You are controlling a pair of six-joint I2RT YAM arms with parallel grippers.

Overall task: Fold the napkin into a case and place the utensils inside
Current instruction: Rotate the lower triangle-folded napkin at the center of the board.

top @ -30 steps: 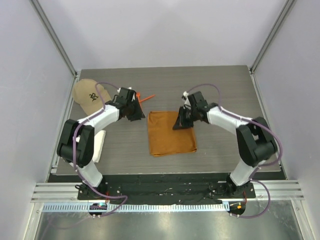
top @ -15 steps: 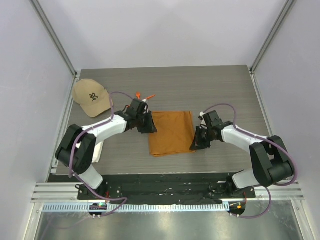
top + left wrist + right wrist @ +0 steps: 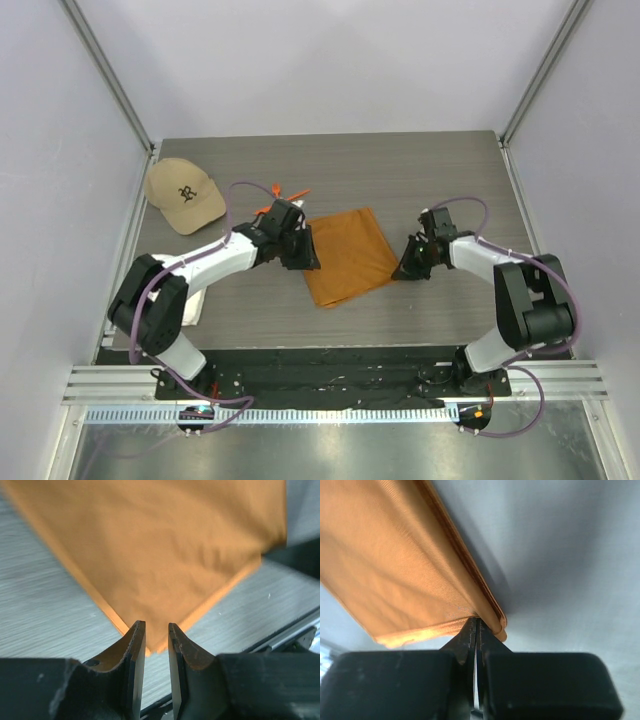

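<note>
The right gripper (image 3: 476, 622) is pinched tight on the 3 o'clock corner of the one napkin (image 3: 348, 257), which lies mid-table. The left gripper (image 3: 156, 630) stands slightly apart at its 9 o'clock side. The thin cloth probably sags, so corners suit best. Two utensils (image 3: 298, 193) lie at 11 o'clock.

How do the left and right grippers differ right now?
The left gripper has its jaws narrowly apart, with the napkin's corner at the gap; the right gripper is pinched shut on the napkin's folded edge. The left gripper meets the napkin's left side, the right gripper its right side. Both sit low at the same napkin.
</note>
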